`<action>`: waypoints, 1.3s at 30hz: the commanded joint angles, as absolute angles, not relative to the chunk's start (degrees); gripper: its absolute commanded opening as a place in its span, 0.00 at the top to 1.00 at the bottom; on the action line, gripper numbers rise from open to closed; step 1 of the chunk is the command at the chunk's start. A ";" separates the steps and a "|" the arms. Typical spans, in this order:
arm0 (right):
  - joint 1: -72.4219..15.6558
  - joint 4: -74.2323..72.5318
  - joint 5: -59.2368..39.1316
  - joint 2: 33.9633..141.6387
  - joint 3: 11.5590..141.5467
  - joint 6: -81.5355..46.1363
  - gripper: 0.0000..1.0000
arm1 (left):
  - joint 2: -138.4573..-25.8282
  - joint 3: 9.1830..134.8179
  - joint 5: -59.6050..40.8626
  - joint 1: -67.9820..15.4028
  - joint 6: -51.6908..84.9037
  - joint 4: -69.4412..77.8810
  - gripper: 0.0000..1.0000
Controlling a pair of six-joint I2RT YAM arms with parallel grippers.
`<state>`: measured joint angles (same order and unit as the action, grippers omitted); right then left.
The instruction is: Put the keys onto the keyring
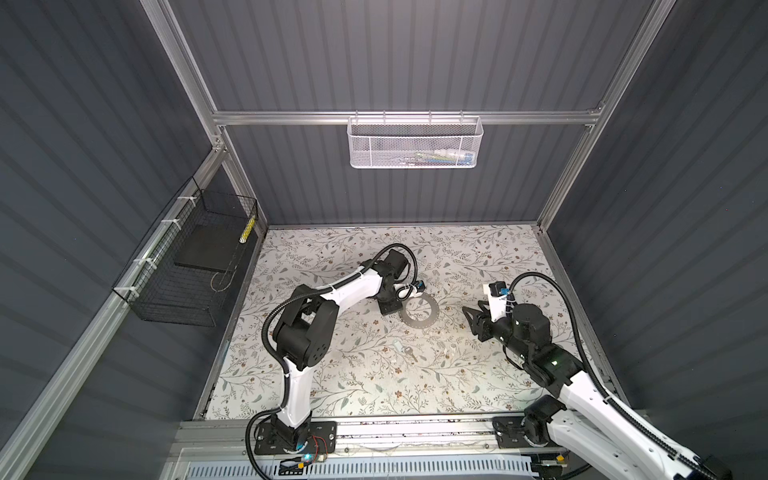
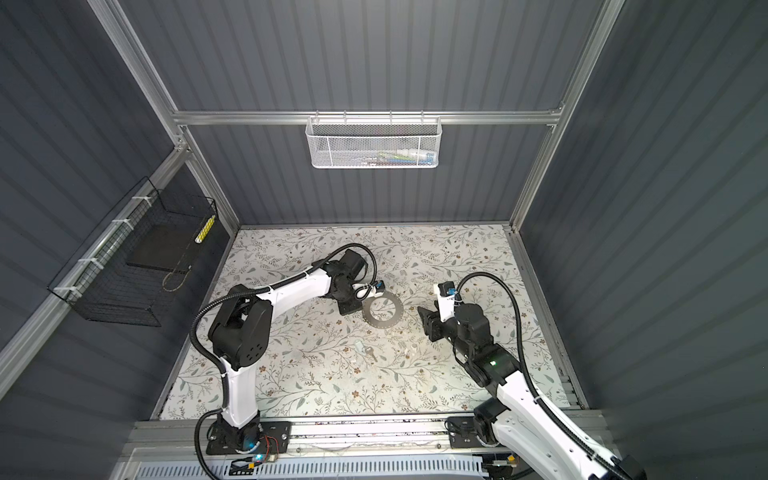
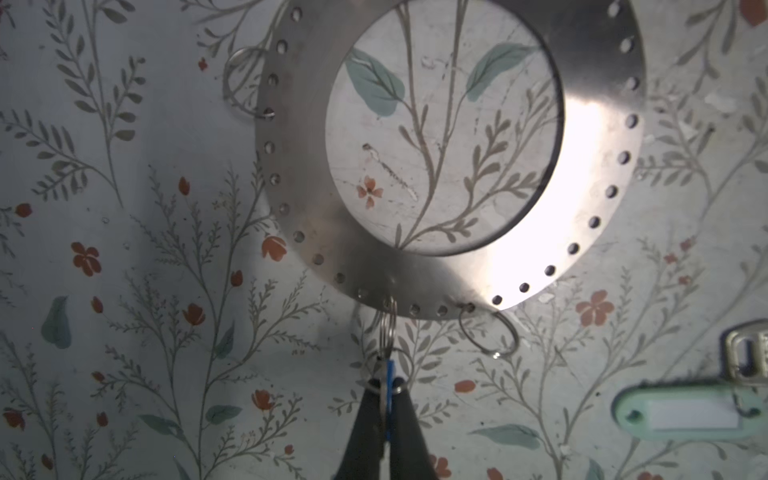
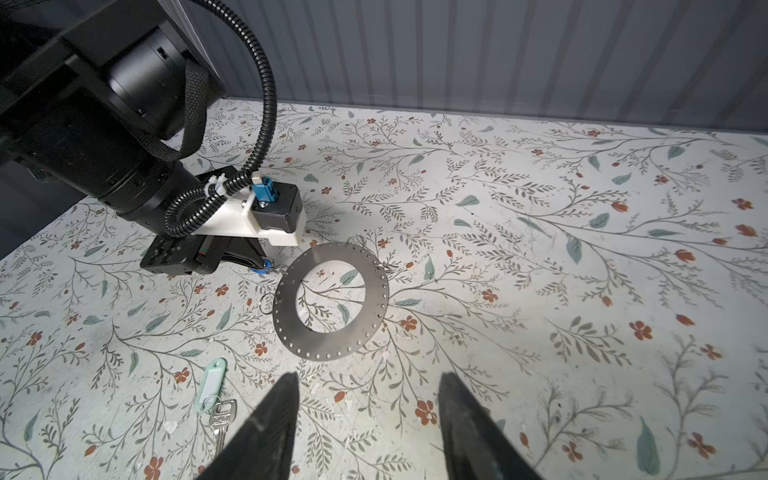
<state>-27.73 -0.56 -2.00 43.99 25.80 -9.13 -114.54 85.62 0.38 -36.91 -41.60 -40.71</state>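
Now left hand point(image 3: 384, 388) pinches the blue key point(image 3: 390, 374) at the rim of the keyring point(image 3: 590, 137), so the empty, parted right hand point(image 4: 369, 378) should pin that keyring flat during threading.

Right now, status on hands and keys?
Left hand shut on blue key at keyring rim. Right hand open, empty. Mint-tagged key loose on table. Nothing blocking it.

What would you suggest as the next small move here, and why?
Probably lower the open right gripper onto the green-tagged key lying loose on the table: the left gripper is shut on the blue key at the rim of the keyring.
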 commanded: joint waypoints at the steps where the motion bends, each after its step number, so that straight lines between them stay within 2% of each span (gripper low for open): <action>1: -27.42 -3.59 -3.94 45.88 25.31 -10.95 0.43 | -113.47 84.12 2.55 -36.24 -42.73 -44.71 0.94; 4: -27.22 -4.39 -4.21 47.25 25.36 -11.66 0.42 | -112.90 83.66 2.17 -35.81 -42.14 -44.95 0.77; 8: -26.97 -4.22 -3.87 47.46 25.57 -12.72 0.41 | -109.97 82.57 1.86 -34.10 -40.45 -44.41 0.63; 12: -26.78 -3.74 -3.88 46.91 25.75 -14.90 0.42 | -104.78 81.56 0.25 -32.46 -37.64 -42.16 0.56; 16: -26.67 -3.32 -6.47 47.11 26.69 -17.99 0.43 | -97.79 76.32 -1.20 -31.86 -33.20 -36.54 0.56; 20: -26.71 -4.21 -5.74 48.27 26.14 -23.78 0.45 | -92.39 71.93 -2.07 -31.77 -24.95 -28.36 0.54; 22: -26.71 -4.11 -5.88 49.41 26.15 -25.19 0.45 | -90.23 70.29 0.49 -31.81 -17.72 -22.73 0.49; 25: -26.79 -5.53 -4.48 50.90 25.50 -27.96 0.48 | -87.76 68.41 2.19 -31.81 -10.27 -16.64 0.35; 28: -27.05 -4.77 0.37 52.48 25.64 -29.52 0.50 | -87.08 67.83 4.29 -31.77 -4.50 -12.50 0.06; 29: -27.11 -3.85 1.92 53.24 26.16 -29.63 0.50 | -87.35 68.11 5.23 -31.79 -3.49 -12.09 0.01; 31: -27.32 -3.12 4.65 54.91 26.81 -29.86 0.49 | -88.18 68.13 5.49 -31.80 -3.52 -10.44 0.00; 35: -29.31 -0.26 12.05 58.02 28.40 -29.13 0.47 | -91.88 69.71 12.34 -31.82 0.51 -8.65 0.00; 39: -29.93 -1.08 15.89 60.40 27.22 -32.08 0.45 | -97.76 75.73 6.40 -31.78 -2.04 -13.04 0.00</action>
